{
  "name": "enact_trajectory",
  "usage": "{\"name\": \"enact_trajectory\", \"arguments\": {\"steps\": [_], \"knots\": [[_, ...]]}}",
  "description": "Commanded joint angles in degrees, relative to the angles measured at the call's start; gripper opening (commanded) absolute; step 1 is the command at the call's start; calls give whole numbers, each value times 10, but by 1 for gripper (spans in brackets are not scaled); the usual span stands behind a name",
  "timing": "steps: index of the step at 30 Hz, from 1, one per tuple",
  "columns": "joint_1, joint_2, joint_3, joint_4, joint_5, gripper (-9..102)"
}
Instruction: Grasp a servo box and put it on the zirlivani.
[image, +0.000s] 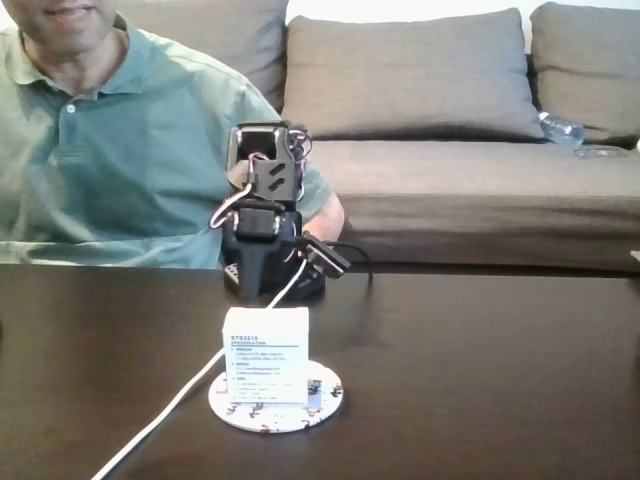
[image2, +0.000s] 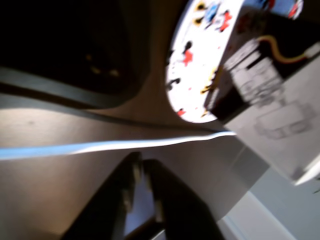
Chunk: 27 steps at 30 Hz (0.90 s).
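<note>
- A gray couch (image: 430, 110) is sitting at the back, and a person in a green shirt (image: 100, 160) is sitting behind the table's far edge.
- The dark table (image: 500, 380) is carrying everything.
- The black arm (image: 268, 235) is standing folded up near the middle of the far edge.
- The gripper (image2: 144, 192) is pointing at the table, well apart from the box. Its fingers are nearly together, holding nothing.
- A white cable (image: 170, 405) is running toward the near edge.
- The zirlivani (image: 330, 398) is lying near the middle of the near edge.
- The servo box (image: 266, 355) is standing upright on the zirlivani, label facing the near edge.
</note>
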<state>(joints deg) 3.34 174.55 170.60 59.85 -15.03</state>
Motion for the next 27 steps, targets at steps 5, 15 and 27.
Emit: {"name": "enact_trajectory", "arguments": {"steps": [5,15,27], "knots": [[-28,160,3,97,11,0],[-40,176,24,91,7,0],[-40,176,25,91,7,0]]}}
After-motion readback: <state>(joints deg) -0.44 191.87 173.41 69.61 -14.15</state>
